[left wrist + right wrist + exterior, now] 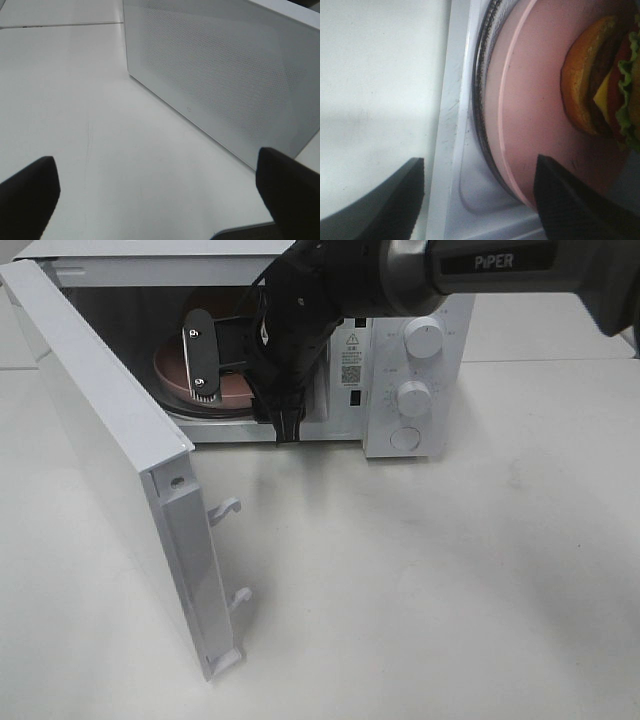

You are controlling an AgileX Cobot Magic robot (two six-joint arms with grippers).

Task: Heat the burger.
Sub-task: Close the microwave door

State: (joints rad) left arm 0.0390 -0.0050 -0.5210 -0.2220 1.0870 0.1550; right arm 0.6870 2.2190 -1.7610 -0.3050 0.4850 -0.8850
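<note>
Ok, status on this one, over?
Left gripper open, empty, facing the door. Right gripper open, astride the plate rim. Burger on plate, inside microwave. Door open; right arm in doorway.

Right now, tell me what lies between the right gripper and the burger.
Only bare pink plate, as the right wrist view shows: the right gripper straddles its rim, jaws open, and the burger sits farther in.

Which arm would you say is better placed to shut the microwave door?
Probably left: the left gripper faces the outer side of the door, while the right gripper is inside the microwave at the plate.
</note>
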